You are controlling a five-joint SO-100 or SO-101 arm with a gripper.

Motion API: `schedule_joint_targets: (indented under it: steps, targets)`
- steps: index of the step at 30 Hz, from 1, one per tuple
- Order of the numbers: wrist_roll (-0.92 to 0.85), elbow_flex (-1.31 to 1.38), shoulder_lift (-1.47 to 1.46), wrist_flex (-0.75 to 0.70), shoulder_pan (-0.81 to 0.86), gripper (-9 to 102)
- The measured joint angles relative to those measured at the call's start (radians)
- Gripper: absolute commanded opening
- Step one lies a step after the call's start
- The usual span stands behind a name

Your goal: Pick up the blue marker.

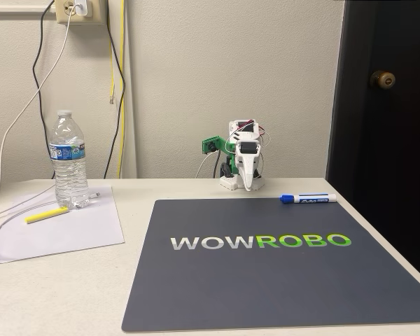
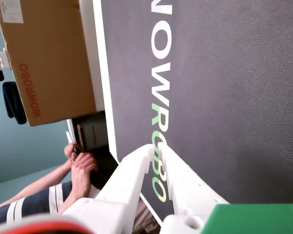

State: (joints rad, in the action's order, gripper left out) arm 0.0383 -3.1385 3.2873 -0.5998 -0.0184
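Observation:
The blue marker [image 1: 308, 199] lies flat on the far right edge of the dark mat [image 1: 280, 280], its blue cap pointing left in the fixed view. The white arm sits folded at the back of the table, well left of the marker, with its gripper [image 1: 248, 186] hanging down just behind the mat's far edge. In the wrist view the gripper [image 2: 156, 148] has its two white fingers [image 2: 132, 175] nearly touching, with nothing between them, over the mat's "WOWROBO" lettering.
A water bottle [image 1: 69, 161] and a yellow highlighter [image 1: 46, 215] rest on white paper [image 1: 70, 227] at the left. Cables hang down the wall. A dark door [image 1: 385, 105] stands at the right. The wrist view shows a cardboard box [image 2: 44, 58] and a person's hands [image 2: 80, 168] beyond the table edge.

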Motion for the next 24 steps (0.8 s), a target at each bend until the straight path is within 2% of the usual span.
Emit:
schedule_joint_targets:
  steps: [17, 24]
  targets:
    - [0.006, 0.000, 0.000, 0.014, 0.000, 0]
    - [0.041, 0.000, 0.000, 0.129, 0.026, 0]
